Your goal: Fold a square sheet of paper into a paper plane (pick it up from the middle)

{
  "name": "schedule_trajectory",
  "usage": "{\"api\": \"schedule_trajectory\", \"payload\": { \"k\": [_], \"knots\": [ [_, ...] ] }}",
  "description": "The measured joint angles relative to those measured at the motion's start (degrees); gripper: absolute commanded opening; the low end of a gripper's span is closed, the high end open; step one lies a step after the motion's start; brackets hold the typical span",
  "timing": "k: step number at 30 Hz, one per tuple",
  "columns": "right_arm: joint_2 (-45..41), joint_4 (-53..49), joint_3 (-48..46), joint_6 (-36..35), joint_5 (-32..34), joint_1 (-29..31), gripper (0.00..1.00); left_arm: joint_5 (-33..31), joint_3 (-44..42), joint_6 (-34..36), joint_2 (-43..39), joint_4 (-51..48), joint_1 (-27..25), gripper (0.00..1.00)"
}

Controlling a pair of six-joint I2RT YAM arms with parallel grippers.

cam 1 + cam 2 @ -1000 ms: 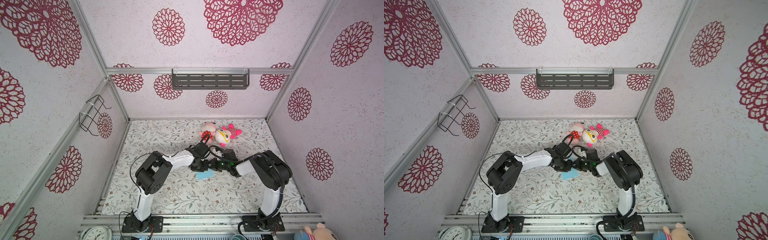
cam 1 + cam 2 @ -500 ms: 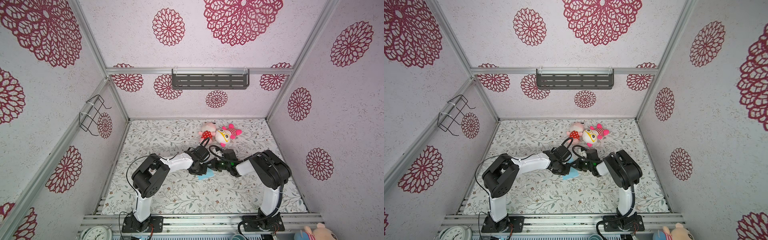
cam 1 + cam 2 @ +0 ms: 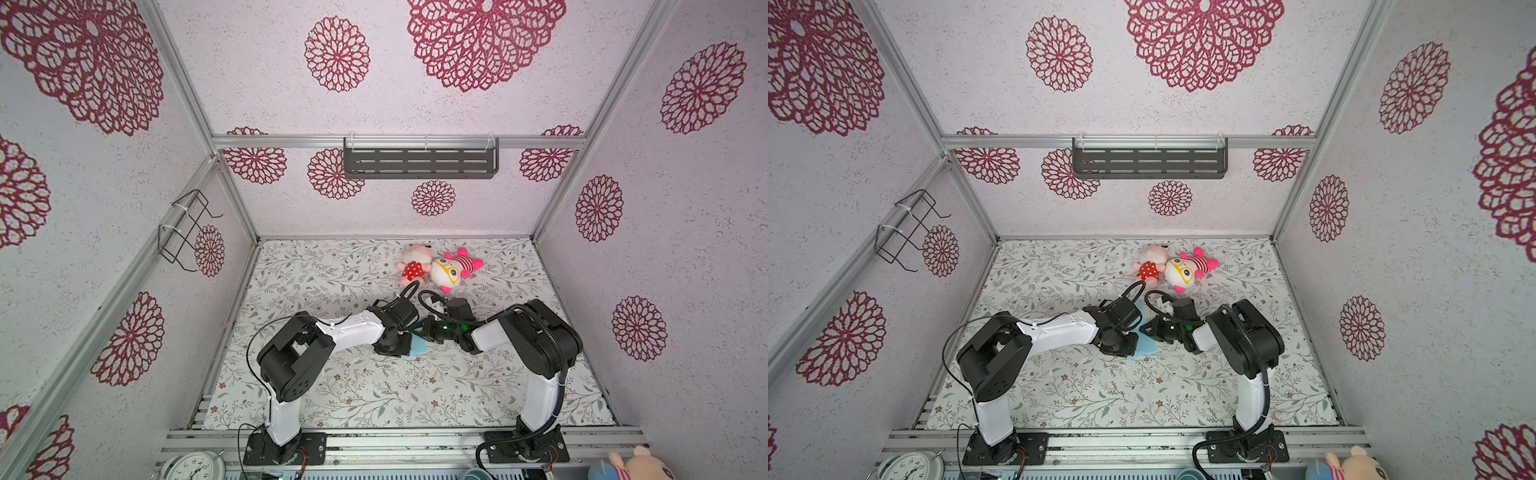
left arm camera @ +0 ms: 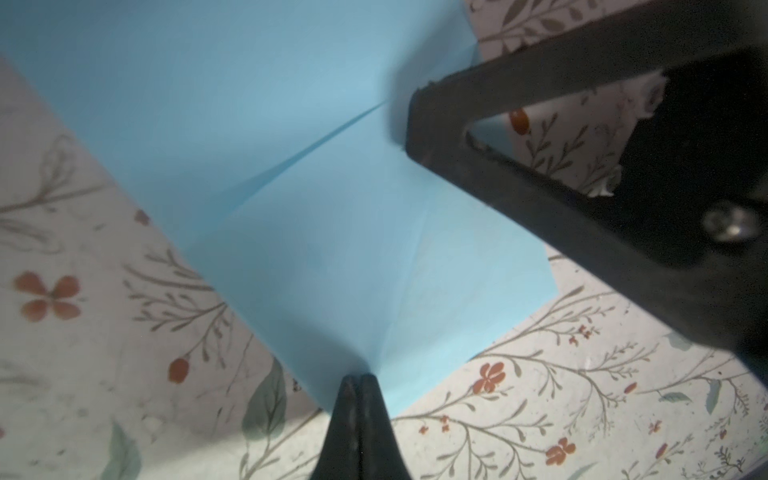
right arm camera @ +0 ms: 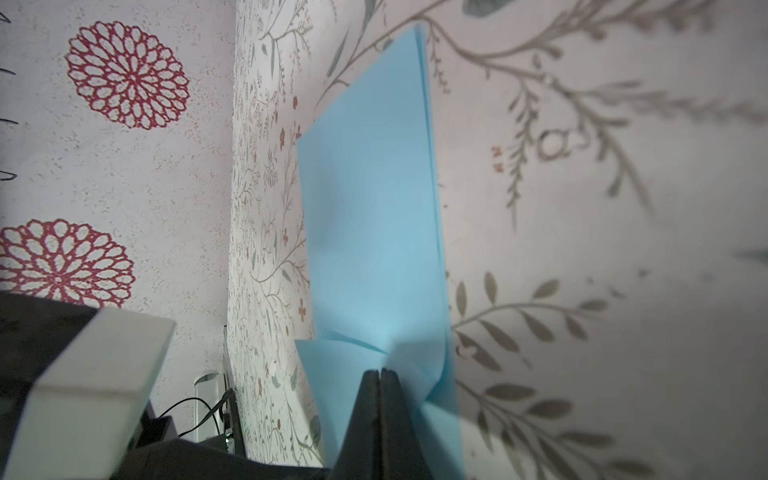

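The square sheet of paper is light blue and lies folded in layers at mid-table between my two grippers. A diagonal crease crosses the sheet in the left wrist view. My left gripper is shut on one edge of it. My right gripper is shut on the sheet from the opposite side, and one of its black fingers presses near the crease's end. No paper plane is in view. Both arms hide most of the sheet in both top views.
Two pink plush toys lie behind the grippers toward the back wall. A dark shelf hangs on the back wall and a wire rack on the left wall. A clock sits beyond the front rail.
My left arm's wrist has swung from near the plush toys toward the front, down over the paper. The right arm and the paper have barely moved. Both grippers stayed shut.
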Motion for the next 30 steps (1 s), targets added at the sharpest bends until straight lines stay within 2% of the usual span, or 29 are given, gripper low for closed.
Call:
{"api": "schedule_trajectory", "payload": {
  "k": [12, 25, 27, 30],
  "knots": [
    [0.1, 0.0, 0.0, 0.0, -0.2, -0.1, 0.00, -2.6, -0.4, -0.3, -0.5, -0.7, -1.9, 0.00],
    [0.1, 0.0, 0.1, 0.0, -0.5, -0.2, 0.00, -2.7, -2.3, -1.1, -4.2, -4.3, -2.3, 0.00],
    [-0.1, -0.4, 0.3, 0.0, -0.5, -0.2, 0.03, -2.7, -2.4, -1.6, -6.1, -3.6, -1.7, 0.00],
    [-1.1, -2.2, 0.4, 0.4, -0.1, -0.2, 0.09, -2.0, -3.0, -2.8, -8.9, -1.1, 0.0, 0.07]
  ]
}}
